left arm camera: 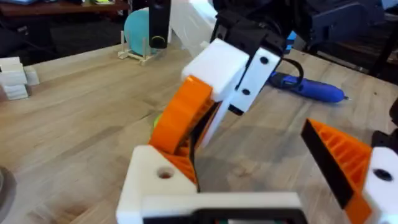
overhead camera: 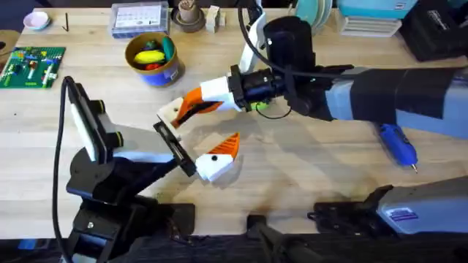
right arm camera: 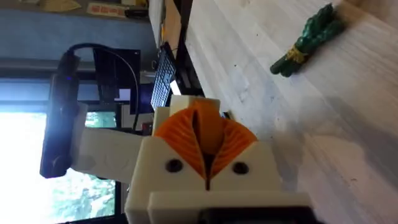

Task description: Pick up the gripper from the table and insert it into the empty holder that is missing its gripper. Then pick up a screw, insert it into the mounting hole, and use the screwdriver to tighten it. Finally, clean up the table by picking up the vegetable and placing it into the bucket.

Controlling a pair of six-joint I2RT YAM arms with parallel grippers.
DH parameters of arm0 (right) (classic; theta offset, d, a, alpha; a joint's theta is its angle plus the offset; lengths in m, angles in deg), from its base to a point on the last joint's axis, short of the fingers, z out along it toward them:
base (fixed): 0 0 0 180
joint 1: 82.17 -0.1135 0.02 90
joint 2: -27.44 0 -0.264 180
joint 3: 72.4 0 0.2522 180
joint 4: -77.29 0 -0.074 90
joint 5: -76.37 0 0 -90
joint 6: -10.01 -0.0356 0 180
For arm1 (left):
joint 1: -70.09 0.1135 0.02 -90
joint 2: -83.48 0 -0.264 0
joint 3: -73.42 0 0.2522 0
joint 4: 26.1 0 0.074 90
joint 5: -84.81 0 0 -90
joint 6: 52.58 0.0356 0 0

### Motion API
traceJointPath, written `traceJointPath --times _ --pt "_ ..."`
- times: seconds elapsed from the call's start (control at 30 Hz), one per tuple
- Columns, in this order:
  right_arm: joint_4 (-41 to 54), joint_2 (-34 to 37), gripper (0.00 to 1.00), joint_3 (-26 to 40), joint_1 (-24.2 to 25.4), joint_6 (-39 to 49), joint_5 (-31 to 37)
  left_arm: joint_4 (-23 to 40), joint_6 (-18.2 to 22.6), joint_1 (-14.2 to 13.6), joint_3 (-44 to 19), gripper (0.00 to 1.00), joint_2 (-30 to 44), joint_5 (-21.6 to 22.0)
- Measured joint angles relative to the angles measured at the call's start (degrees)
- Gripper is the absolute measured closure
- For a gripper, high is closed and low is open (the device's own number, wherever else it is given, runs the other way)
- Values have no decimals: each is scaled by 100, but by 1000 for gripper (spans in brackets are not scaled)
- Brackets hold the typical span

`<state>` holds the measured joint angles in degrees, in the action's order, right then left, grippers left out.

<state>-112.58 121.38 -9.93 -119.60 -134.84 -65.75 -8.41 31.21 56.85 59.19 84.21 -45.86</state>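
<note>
Located the right gripper point(overhead camera: 191, 104) reached across the table point(overhead camera: 314, 175) to the left gripper point(overhead camera: 199, 137), near the table's middle. Found the right gripper's pads pressed together, pinching the loose orange finger point(left arm camera: 177, 121). Found the left gripper spread wide, one side already fitted with an orange ribbed finger point(left arm camera: 339, 155), the other side a bare white empty holder point(left arm camera: 155, 180). Placed the loose orange finger's lower end touching the empty holder's top, tilted, apparently not fully seated. Judged the step in hand as insertion of the finger into the holder. Called for a firm pinch throughout, to prevent the wedge from twisting between the pads. Called for matching the wedge's tilt to the holder's slot before pushing, then pressing straight along the slot, not across it. Required the left arm held rigid as a fixture, to avoid the holder backing away under load. Advised a slow push until flush, with the mounting hole point(left arm camera: 165, 173) left unobstructed for the screw. Advised release only after seating was confirmed. Could not tell slot depth from these views. Noted the blue screwdriver point(overhead camera: 398, 142) lying well apart toward the right, the green vegetable point(right arm camera: 308, 37) on the table near the right gripper, and the blue bucket point(overhead camera: 153, 62) toward the far left.
</note>
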Motion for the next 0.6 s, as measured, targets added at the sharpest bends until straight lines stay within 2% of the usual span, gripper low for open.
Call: traceJointPath --times 0.37,0.6 --pt "-71 0 995 0 -232 221 378 2 -11 44 -2 9 0 189" --pt "-70 0 995 0 -243 272 355 11 -10 44 -7 9 0 210"
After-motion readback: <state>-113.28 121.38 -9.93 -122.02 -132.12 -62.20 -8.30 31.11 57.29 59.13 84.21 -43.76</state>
